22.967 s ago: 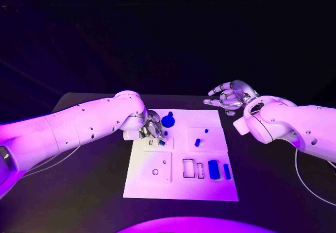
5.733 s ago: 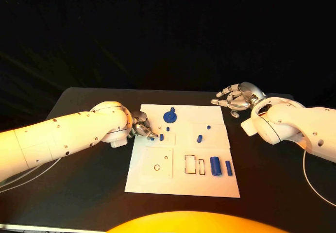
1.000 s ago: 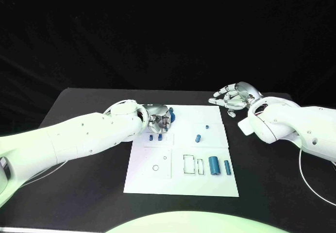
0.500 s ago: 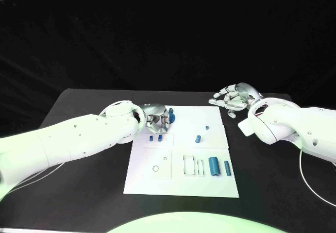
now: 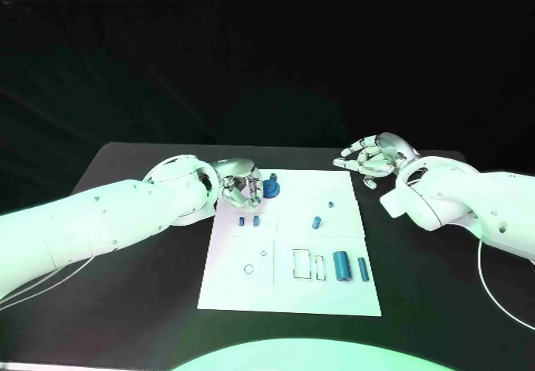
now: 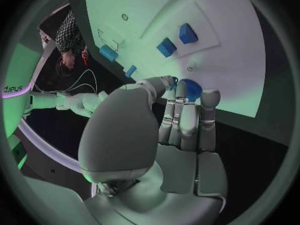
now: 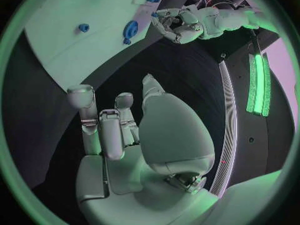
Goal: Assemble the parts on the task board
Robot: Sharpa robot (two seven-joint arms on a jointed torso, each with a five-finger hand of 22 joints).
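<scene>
Two upright blue parts (image 5: pixel 247 220) stand near the left hand (image 5: pixel 243 188), gripping a small blue part (image 5: pixel 271 188).

One white rectangular task board (image 5: pixel 292 290) was present, carrying seven small blue plastic parts (image 5: pixel 341 265); two silver hands (image 5: pixel 373 158).

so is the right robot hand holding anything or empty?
Empty. The right robot hand hovers off the white board's far right corner, fingers apart with nothing between them.
</scene>
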